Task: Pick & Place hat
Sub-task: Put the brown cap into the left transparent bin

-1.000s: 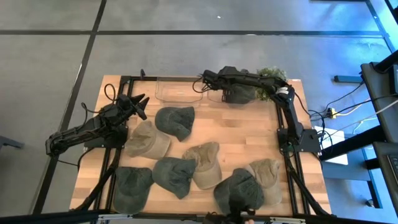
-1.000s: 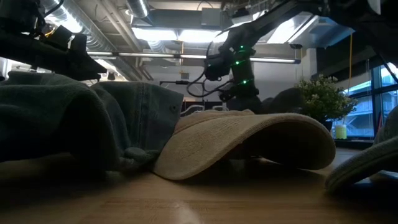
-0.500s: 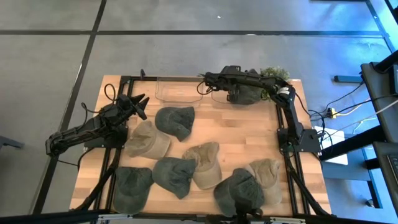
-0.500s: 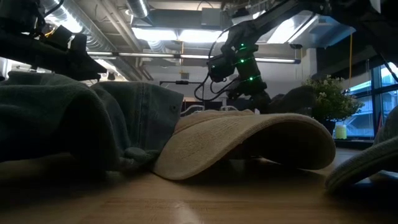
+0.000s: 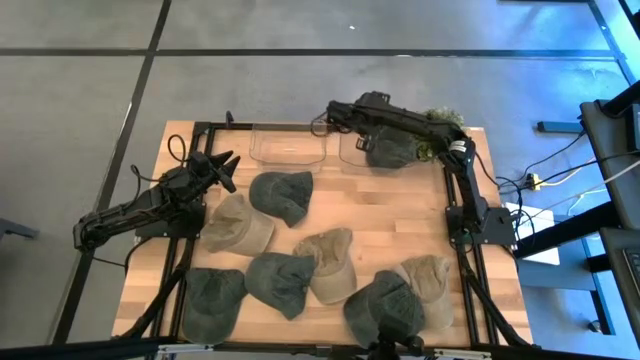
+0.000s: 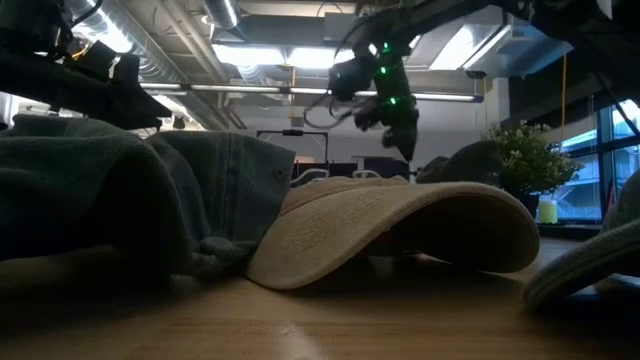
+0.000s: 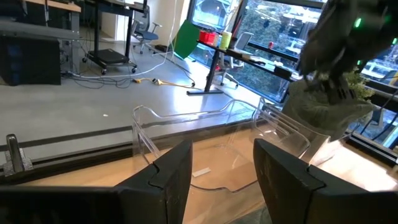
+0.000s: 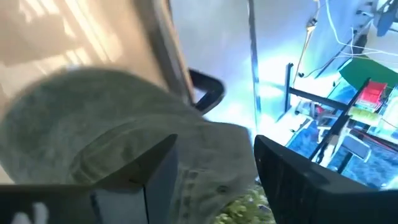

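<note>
Change since a second ago, right arm: lifts off the gray-green hat (image 5: 390,150) and rises clear of it, going almost straight up. Leaves the hat sitting in the clear bin (image 5: 350,157) at the far right corner, next to the plant (image 5: 440,118). No contact now between hat and right tool (image 5: 334,110).

Meaning for task: looks like a finished drop, one hat placed. Probably frees the arm for the next pick. Seven more hats loose on the counter, e.g. the dark hat (image 5: 281,195) near the middle and the tan hat (image 5: 238,222) beside it. Second clear bin (image 5: 287,145) at the far edge, nothing visible inside.

Pose, right arm: reaches from its base on the right edge across the far right corner, elbow raised, wrist high over the bin's far side. Tool spread and empty; in the wrist view, fingers (image 8: 155,168) apart with the hat (image 8: 93,124) below and beyond them.

Pose, left arm: parked low along the left edge, unchanged, left tool (image 5: 225,163) aimed at the far bins, spread, gripping nothing.
</note>
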`<action>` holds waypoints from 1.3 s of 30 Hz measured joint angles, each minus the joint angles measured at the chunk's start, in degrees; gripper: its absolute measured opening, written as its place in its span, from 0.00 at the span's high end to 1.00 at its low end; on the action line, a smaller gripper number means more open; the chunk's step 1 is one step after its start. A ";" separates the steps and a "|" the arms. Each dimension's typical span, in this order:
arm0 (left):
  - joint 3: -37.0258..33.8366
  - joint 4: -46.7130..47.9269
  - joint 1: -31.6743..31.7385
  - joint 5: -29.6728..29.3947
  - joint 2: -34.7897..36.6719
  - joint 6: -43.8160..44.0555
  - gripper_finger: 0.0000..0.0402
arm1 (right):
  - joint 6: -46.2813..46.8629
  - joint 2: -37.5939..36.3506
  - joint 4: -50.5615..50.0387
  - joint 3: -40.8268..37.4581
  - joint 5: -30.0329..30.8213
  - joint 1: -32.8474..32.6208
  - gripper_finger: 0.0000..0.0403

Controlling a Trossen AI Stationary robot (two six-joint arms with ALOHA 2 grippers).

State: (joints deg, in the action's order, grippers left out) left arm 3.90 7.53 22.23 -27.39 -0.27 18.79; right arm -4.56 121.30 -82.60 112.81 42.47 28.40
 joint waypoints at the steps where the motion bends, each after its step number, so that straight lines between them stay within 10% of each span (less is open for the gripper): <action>1: 0.00 0.01 0.01 -0.01 0.00 0.00 0.59 | 0.04 0.00 -0.66 1.85 -0.02 -0.02 0.48; 14: 0.00 0.02 0.00 0.11 0.02 0.00 0.59 | 11.60 -4.80 -3.72 20.79 -29.72 -6.13 0.48; 27: 0.00 0.01 0.01 0.38 0.02 0.11 0.59 | 11.16 -8.68 -2.90 10.85 -30.38 -24.45 0.48; 39: 0.00 0.04 0.00 3.17 0.02 1.97 0.59 | 17.53 -13.75 18.85 -12.75 -30.66 -30.56 0.48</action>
State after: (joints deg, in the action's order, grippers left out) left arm 3.90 7.57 22.23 -24.21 -0.25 20.75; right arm 12.98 107.54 -63.75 100.06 11.81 -2.15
